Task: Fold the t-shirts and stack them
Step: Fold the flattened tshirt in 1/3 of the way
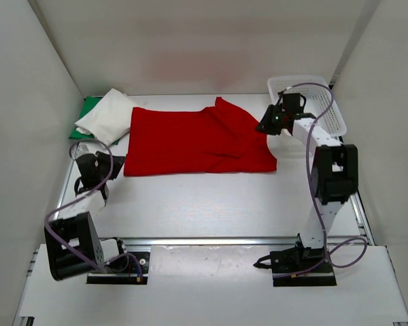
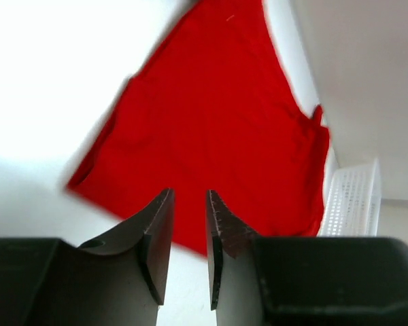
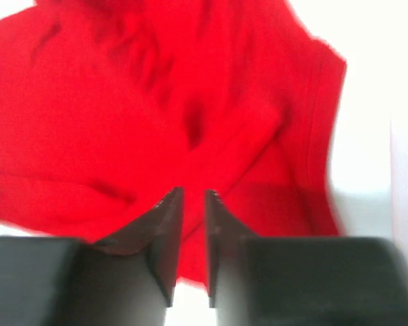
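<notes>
The red t-shirt [image 1: 190,142] lies spread across the middle of the table, its right part rumpled and folded over. At the back left, a folded white t-shirt [image 1: 107,114] rests on a green t-shirt [image 1: 87,117]. My left gripper [image 1: 118,163] hovers at the red shirt's left edge. In the left wrist view the left gripper [image 2: 189,193] is open a little, with nothing between its fingers and the red shirt [image 2: 217,115] beyond. My right gripper [image 1: 264,126] hangs over the shirt's right edge. In the right wrist view the right gripper [image 3: 192,192] is open narrowly and empty above the red cloth [image 3: 122,102].
A white mesh basket [image 1: 311,102] stands at the back right behind the right arm, and the white basket [image 2: 353,197] also shows in the left wrist view. White walls close in the table on the left, back and right.
</notes>
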Motion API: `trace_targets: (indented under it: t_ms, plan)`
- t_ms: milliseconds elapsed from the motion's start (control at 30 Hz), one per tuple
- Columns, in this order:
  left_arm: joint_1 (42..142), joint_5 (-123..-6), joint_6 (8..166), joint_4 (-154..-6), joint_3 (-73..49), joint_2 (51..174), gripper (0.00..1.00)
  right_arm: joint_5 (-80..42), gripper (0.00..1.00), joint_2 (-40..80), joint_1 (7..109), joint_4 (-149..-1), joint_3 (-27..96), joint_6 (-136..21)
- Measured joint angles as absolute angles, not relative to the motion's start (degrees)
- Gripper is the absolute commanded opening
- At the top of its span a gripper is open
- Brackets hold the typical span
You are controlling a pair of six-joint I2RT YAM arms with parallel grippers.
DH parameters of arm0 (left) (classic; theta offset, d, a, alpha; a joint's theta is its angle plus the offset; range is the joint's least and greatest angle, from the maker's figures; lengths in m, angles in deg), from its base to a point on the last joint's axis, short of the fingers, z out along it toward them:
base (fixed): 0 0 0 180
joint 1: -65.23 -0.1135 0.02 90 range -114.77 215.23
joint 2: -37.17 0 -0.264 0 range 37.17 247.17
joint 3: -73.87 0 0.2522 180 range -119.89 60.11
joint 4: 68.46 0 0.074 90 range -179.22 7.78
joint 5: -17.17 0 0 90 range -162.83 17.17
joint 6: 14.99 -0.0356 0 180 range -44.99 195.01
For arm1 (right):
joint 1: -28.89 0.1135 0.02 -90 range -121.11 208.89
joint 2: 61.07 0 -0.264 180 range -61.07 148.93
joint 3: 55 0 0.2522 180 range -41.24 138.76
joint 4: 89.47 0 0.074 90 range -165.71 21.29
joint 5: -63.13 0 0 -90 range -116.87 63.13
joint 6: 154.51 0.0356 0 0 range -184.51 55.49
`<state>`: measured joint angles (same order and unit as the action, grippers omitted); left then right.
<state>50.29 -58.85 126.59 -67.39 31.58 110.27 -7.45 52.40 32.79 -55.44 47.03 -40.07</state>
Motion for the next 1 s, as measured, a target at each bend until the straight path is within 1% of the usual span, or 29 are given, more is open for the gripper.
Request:
trace_targets:
  t_ms: [33, 100, 133, 167, 233, 267, 333, 433, 467, 533, 667, 733, 767, 833, 867, 900, 967, 1000]
  plan:
    - [50.09, -58.55, 126.43, -66.71, 34.05, 107.95, 0.36, -7.7, 0.0, 49.03, 33.01, -57.08, 42.72, -39.24]
    - [49.44, -58.24, 126.26, -66.69, 38.01, 106.05, 0.38, -7.94, 0.01, 40.6, 33.03, -61.03, 32.43, -37.38]
    - [49.18, -58.13, 126.24, -67.04, 39.51, 106.31, 0.41, -8.0, 0.0, 36.18, 33.12, -62.94, 27.42, -36.2]
    - [48.89, -57.98, 126.24, -67.37, 40.56, 107.14, 0.42, -7.98, 0.0, 32.2, 33.14, -65.19, 22.66, -35.3]
    - [48.5, -57.17, 126.56, -67.61, 41.57, 109.74, 0.46, -7.89, 0.0, 24.97, 32.79, -70.34, 13.32, -33.12]
    - [48.43, -56.82, 126.56, -67.57, 41.63, 111.17, 0.46, -7.85, 0.07, 22.37, 32.38, -72.47, 9.21, -32.46]
    - [48.48, -56.47, 126.8, -67.15, 41.52, 113.85, 0.45, -8.13, 0.23, 19.11, 31.07, -75.72, 1.96, -31.1]
    - [48.83, -55.84, 127.53, -66.17, 39.95, 116.48, 0.45, -8.55, 0.38, 18.46, 28.31, -77.4, -5.47, -29.97]
    - [49.09, -55.84, 127.72, -65.64, 39.47, 117.42, 0.45, -8.72, 0.38, 18.57, 27.2, -77.43, -7.42, -30.03]
    - [49.63, -55.55, 128.53, -64.18, 38.6, 119.47, 0.45, -9.31, 0.43, 18.74, 25.69, -77.51, -9.19, -30.14]
    - [50.57, -55.2, 129.82, -61.88, 36.34, 123.27, 0.44, -9.55, 0.43, 21.14, 24.12, -79.72, -8.99, -30.23]
    - [50.92, -55.2, 130.17, -60.92, 35.51, 124.74, 0.42, -9.38, 0.42, 23.46, 23.98, -80.81, -8.14, -30.12]
    - [51.08, -55.18, 130.39, -60.64, 35.25, 125.24, 0.4, -9.14, 0.4, 24.64, 23.98, -81.38, -7.29, -30.19]
    - [51.3, -55.23, 130.59, -60.37, 34.88, 125.88, 0.35, -9.18, 0.3, 27.4, 24.07, -82.06, -4.97, -30.3]
    - [51.43, -55.38, 130.63, -60.35, 34.77, 126.14, 0.28, -9.31, 0.18, 28.97, 24.38, -82.52, -3.77, -30.36]
    - [51.54, -55.6, 130.69, -60.33, 34.71, 126.38, 0.24, -9.36, 0.14, 30.13, 24.36, -82.89, -2.92, -30.49]
    - [51.6, -55.84, 130.69, -60.31, 34.6, 127.08, 0.14, -9.29, 0.0, 31.96, 24.36, -83.22, -1.76, -30.14]
    - [51.6, -55.88, 130.72, -60.22, 34.42, 127.47, 0.06, -9.31, 0.0, 32.42, 24.36, -83.39, -1.56, -30.08]
